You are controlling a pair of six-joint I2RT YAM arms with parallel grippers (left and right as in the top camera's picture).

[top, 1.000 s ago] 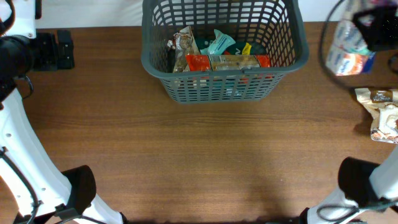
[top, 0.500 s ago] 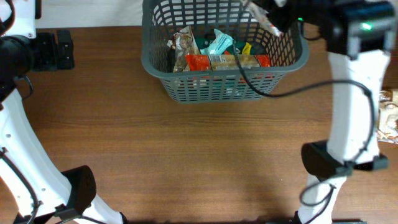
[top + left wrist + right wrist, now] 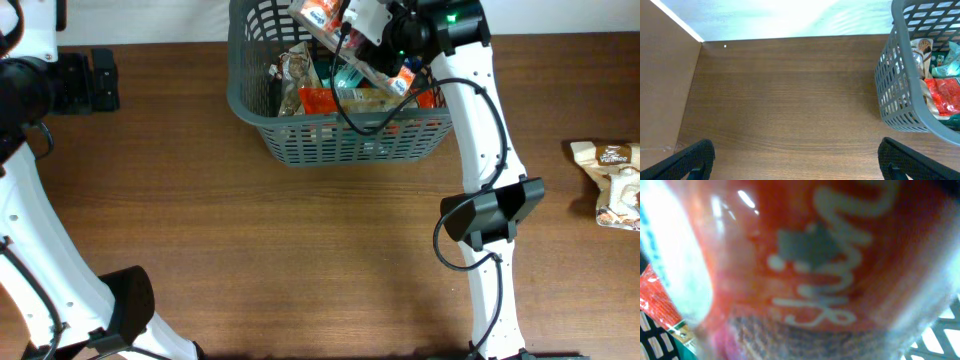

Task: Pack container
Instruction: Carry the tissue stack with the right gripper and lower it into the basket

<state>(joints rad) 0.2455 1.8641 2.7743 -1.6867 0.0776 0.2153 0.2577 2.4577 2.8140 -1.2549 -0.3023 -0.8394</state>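
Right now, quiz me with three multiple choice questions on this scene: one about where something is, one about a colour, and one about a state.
1. Where does the loose packet lie?
A) on the table, near its right edge
B) inside the container
C) in the left claw

2. What colour is the container?
A) red
B) dark grey
C) white

3. How is the left claw?
A) shut on a packet
B) open, holding nothing
C) out of every view

Answers:
1 A: the overhead view shows it on bare wood, well apart from the container.
2 B: its slotted walls are dark grey.
3 B: the left wrist view shows it spread wide over bare table.
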